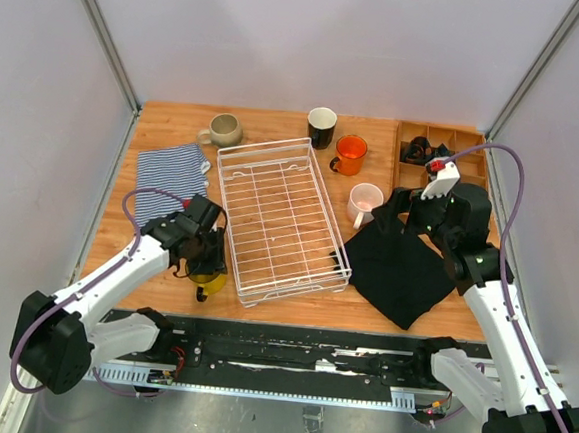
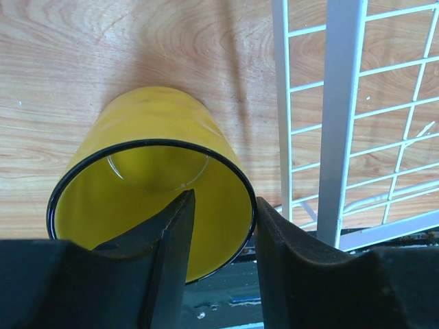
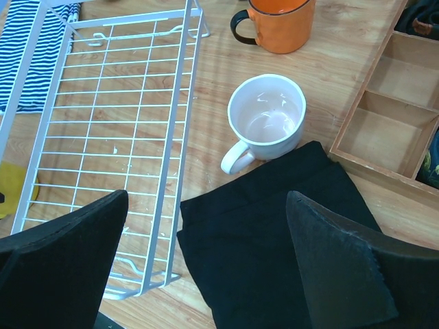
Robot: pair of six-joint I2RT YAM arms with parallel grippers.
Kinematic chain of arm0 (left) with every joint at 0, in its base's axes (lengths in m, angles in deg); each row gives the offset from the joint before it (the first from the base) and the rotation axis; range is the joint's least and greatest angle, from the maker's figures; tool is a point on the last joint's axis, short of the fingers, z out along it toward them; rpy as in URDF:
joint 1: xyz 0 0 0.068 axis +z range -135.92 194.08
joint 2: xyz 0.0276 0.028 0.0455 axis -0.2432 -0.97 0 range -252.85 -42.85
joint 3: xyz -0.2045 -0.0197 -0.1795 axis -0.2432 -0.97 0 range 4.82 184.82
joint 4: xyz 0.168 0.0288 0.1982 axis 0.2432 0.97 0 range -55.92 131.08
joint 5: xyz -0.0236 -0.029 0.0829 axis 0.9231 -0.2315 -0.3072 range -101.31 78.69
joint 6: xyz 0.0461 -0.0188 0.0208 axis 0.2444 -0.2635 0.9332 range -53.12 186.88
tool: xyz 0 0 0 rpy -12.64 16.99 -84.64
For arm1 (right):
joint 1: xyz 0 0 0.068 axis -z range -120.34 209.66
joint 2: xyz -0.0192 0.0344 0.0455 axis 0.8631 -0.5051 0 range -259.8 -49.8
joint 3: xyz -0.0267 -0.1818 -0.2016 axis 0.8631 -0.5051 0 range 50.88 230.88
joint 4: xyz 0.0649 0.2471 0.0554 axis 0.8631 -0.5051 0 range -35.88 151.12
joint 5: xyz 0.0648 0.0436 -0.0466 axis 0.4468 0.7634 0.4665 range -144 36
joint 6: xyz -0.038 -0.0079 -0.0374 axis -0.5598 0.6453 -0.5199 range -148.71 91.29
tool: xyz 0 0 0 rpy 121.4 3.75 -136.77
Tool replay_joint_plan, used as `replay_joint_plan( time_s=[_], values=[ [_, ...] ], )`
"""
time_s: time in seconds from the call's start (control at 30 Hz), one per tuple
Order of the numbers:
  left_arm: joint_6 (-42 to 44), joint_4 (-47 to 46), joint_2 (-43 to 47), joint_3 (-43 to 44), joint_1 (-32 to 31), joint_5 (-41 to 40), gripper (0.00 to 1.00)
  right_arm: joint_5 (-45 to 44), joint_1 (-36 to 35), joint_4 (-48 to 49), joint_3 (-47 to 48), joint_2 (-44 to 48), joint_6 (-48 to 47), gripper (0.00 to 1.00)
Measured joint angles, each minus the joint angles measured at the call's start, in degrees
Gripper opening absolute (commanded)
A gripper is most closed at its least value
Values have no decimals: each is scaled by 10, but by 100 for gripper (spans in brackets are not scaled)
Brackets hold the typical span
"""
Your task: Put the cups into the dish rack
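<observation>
The yellow cup (image 1: 208, 282) sits on the table just left of the white dish rack (image 1: 263, 145). My left gripper (image 2: 225, 199) straddles the rim of this cup (image 2: 151, 123): one finger is inside with a gap to the wall, the other is outside against the rim. The beige cup (image 1: 222, 129), black cup (image 1: 322, 127), orange cup (image 1: 351, 154) and pale pink cup (image 1: 365, 200) stand on the table around the rack. My right gripper (image 3: 206, 199) hangs wide open over a black cloth (image 3: 274, 233), just short of the pale pink cup (image 3: 267, 116). Nothing lies in the rack (image 3: 182, 103).
A striped cloth (image 1: 167, 175) lies left of the rack. A brown wooden compartment tray (image 1: 470, 151) stands at the back right, close to the pale pink cup. The rack's white wire side (image 2: 341, 103) runs close to the right of the yellow cup.
</observation>
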Motion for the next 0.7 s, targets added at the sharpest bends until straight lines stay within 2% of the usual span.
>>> replay_joint_plan(
  time_s=[0.37,0.4,0.47,0.5,0.7],
  values=[
    [-9,-20,-23,-7,-7,-7,23,-6,0,0,0,-2,0,98],
    [-9,-19,-24,-7,-7,-10,20,-6,0,0,0,-2,0,99],
    [-11,-19,-24,-7,-7,-15,4,-7,0,0,0,-3,0,99],
    [-9,-21,-23,-7,-7,-19,1,-7,0,0,0,-4,0,99],
    [-17,-16,-15,-5,-7,-34,1,-7,0,0,0,-7,-1,99]
  ],
)
